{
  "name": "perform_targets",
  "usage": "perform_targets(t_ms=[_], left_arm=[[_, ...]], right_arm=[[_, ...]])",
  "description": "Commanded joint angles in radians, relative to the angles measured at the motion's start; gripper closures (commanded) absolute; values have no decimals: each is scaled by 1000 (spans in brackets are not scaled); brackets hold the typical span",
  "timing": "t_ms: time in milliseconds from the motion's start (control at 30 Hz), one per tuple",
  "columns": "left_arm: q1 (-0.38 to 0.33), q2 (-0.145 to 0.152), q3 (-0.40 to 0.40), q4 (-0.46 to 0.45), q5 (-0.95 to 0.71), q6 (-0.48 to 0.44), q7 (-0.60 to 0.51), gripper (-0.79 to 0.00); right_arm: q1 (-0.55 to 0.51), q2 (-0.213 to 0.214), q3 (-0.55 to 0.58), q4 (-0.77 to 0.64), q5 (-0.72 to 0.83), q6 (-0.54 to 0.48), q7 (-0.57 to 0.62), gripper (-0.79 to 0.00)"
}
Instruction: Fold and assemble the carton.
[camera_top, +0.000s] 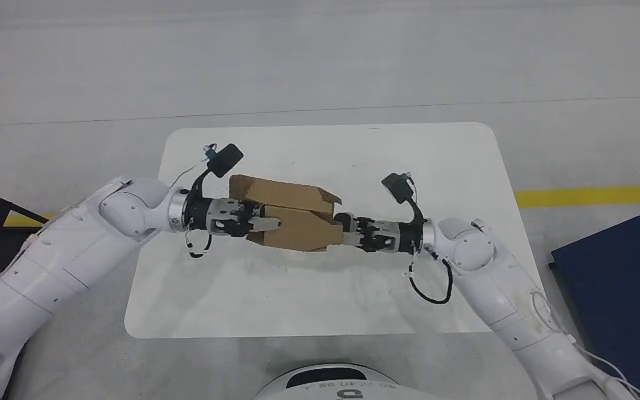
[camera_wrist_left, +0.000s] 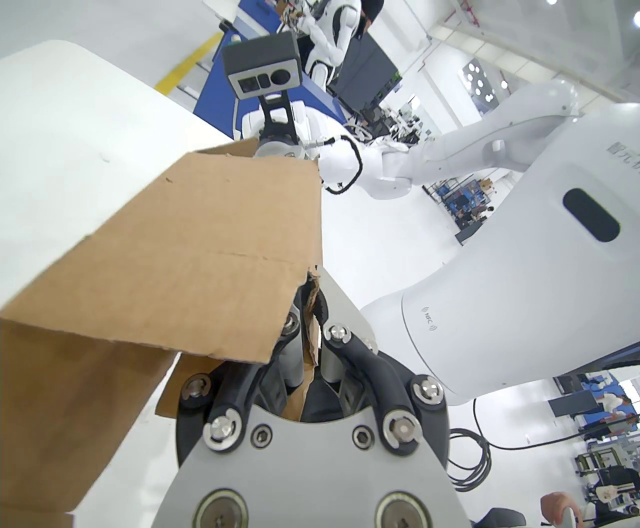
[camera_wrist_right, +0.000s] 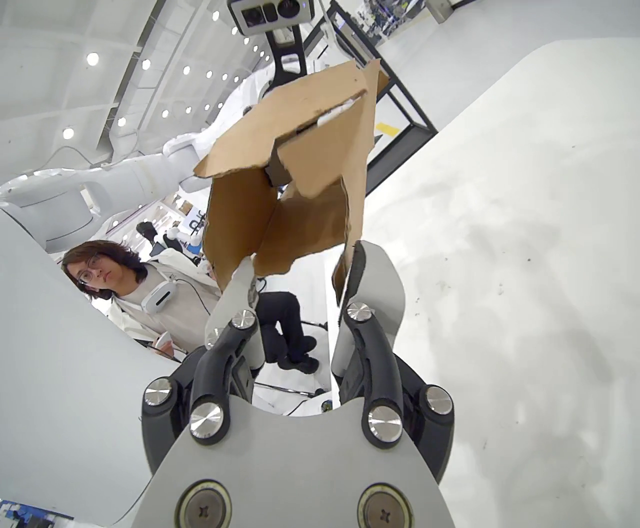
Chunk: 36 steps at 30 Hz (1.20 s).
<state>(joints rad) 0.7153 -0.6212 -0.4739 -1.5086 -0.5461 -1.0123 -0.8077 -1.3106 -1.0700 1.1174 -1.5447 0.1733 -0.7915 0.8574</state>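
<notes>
**Carton (camera_top: 285, 215) held in the air over the table (camera_top: 330, 300)**

Top view: the white table stands on grey floor (camera_top: 300, 60) below the left gripper (camera_top: 252, 218) and right gripper (camera_top: 345, 236), with the brown carton between them. A yellow line (camera_top: 578, 197) and a blue mat (camera_top: 600, 270) lie beyond the right gripper.

Left wrist view: the left gripper pinches a carton flap that hides much of the table.

Right wrist view: the right gripper lets go of the carton's other end, with ceiling lights (camera_wrist_right: 92, 59) behind.

Your table (camera_top: 300, 300) is a white slab with rounded corners, and it stands on a pale grey floor (camera_top: 320, 60). From the right wrist camera you can see that its top is matte, with faint grey smudges (camera_wrist_right: 480, 235) and a scatter of small dark specks (camera_wrist_right: 501, 287). From the left wrist camera you can pick out one tiny dark mark (camera_wrist_left: 104, 159) on the white surface.
</notes>
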Motion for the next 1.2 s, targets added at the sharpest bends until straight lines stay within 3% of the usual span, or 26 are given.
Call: perform_targets(t_ms=[0, 100, 400, 467, 533, 600, 633, 800, 1000, 1167], left_arm=[[26, -1, -23, 20, -47, 0, 0, 0], [40, -1, -43, 63, -40, 0, 0, 0], [40, -1, -43, 63, -40, 0, 0, 0], [84, -10, -22, 33, -185, 62, 47, 0], [130, -24, 3, -11, -531, 158, 8, 0], [135, -32, -1, 22, -735, 262, -138, 0], [141, -42, -5, 61, -870, 361, -246, 0], [180, -102, -23, 182, -1246, 593, -469, 0], [189, -174, -8, 276, -1324, 777, -594, 0], [176, -225, 5, 323, -1256, 838, -647, 0]], right_arm=[[-17, 1, 29, 4, 0, -23, -70, -785], [-53, 2, 66, 10, 18, -52, -162, -785], [-56, 3, 69, 10, 20, -54, -169, -785], [-55, 3, 72, -1, 2, -36, -178, -785], [-55, 4, 92, -15, -52, -10, -211, -785], [-62, 5, 103, -32, -108, 15, -232, -785], [-69, 6, 112, -46, -159, 41, -250, -785], [-104, 4, 129, -89, -267, 80, -350, -785], [-139, 2, 144, -118, -341, 138, -429, -785], [-137, -5, 123, -146, -384, 210, -474, -785]])
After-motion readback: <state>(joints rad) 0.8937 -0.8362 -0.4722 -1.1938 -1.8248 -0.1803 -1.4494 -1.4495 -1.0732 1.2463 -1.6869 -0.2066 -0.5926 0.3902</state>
